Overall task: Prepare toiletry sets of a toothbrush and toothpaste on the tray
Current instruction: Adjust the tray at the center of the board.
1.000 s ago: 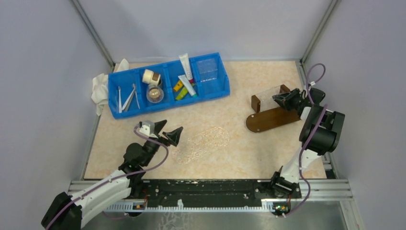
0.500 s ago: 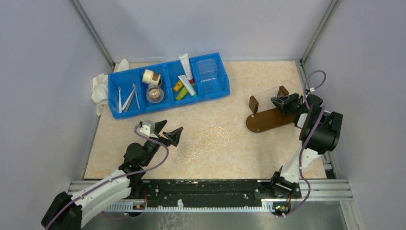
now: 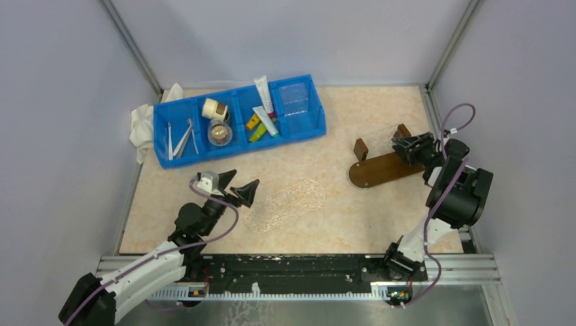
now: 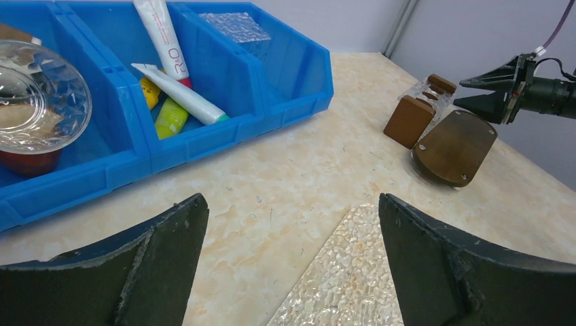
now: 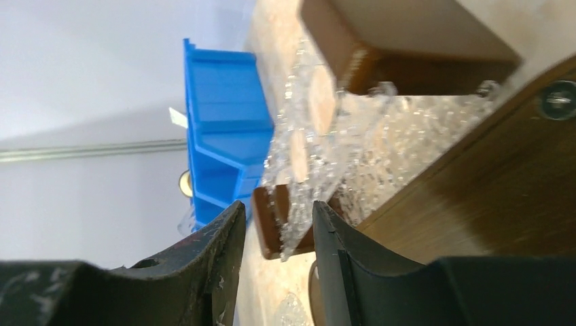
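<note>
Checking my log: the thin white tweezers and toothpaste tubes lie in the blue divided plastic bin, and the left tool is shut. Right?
No: the left tool is open and empty, as the left wrist view shows. The thin white tweezers and toothpaste tubes do lie in the blue divided plastic bin.

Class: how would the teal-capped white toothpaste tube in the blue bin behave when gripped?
The toothpaste tube probably squashes, being a soft-looking squeeze tube. Its smooth, rounded body may slip. Slim, so likely light.
</note>
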`<state>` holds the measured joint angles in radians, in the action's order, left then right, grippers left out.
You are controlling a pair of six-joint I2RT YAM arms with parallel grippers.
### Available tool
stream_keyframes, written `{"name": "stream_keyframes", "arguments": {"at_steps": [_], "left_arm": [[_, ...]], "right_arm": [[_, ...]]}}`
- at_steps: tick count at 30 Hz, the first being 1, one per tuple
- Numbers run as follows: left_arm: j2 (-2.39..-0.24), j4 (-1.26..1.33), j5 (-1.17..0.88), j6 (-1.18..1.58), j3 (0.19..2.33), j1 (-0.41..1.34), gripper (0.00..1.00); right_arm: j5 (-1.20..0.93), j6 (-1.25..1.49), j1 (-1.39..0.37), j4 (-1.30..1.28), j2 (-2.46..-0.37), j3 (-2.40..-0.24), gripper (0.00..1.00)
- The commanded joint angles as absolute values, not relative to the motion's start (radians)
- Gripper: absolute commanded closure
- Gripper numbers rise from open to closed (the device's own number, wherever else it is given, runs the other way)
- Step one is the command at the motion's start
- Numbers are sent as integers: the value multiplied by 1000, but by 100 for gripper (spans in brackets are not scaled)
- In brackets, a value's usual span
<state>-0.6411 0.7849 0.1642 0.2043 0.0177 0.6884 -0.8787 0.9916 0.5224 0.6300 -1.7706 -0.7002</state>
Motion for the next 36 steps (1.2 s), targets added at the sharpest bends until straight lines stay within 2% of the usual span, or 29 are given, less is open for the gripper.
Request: {"name": "stream_keyframes", "arguments": {"at_steps": [1, 6, 10, 11, 13, 18, 22, 28, 36], "left_arm": [[-607, 804, 156, 196, -83, 686, 1], [-589, 785, 159, 209, -80, 687, 1], [-591, 785, 183, 217, -80, 686, 1], [-590, 785, 190, 220, -81, 687, 1], [-591, 781, 199, 225, -83, 686, 1], [-602, 788, 223, 234, -88, 686, 1], [-617, 791, 225, 235, -84, 686, 1], [-601, 789, 232, 240, -95, 686, 1], [-585, 770, 261, 257, -101, 687, 1]], "right_arm": [[-981, 910, 546, 644, -1627, -705, 59], [-947, 373, 560, 129, -1447, -833, 60], [-698, 16, 572, -86, -1348, -908, 60], [-650, -33, 581, -106, -1331, -916, 62], [-577, -126, 595, -151, -1308, -936, 74], [-368, -238, 595, -232, -1341, -971, 89], [-261, -284, 595, -263, -1410, -988, 96], [-100, -314, 595, -235, -1537, -1002, 97], [-30, -308, 595, -217, -1622, -1052, 96]]}}
